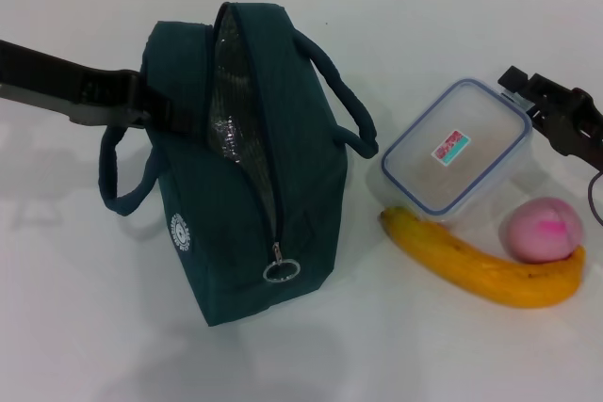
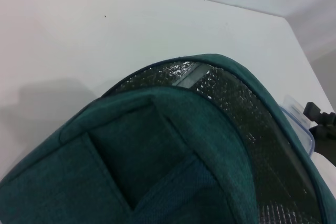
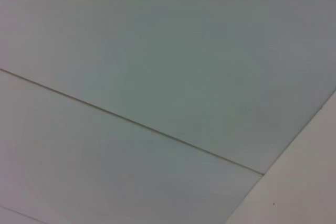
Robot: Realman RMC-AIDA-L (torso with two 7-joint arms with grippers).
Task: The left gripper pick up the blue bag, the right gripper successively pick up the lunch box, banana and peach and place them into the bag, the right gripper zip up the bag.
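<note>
The blue bag (image 1: 250, 185) stands unzipped at centre left in the head view, silver lining showing along its open top. My left gripper (image 1: 175, 115) reaches in from the left and is shut on the bag's left wall near the rim; the left wrist view shows that wall and the foil lining (image 2: 247, 124) close up. The clear lunch box (image 1: 457, 155) lies to the right of the bag. In front of it lie the banana (image 1: 485, 265) and the peach (image 1: 541, 230). My right gripper (image 1: 528, 93) hovers open at the box's far right corner, holding nothing.
The white table (image 1: 94, 327) runs under everything, with a pale wall behind it. The bag's two loop handles (image 1: 344, 101) stick out on either side. The zipper's ring pull (image 1: 280, 271) hangs at the bag's near end. The right wrist view shows only plain wall panels and a corner of the table.
</note>
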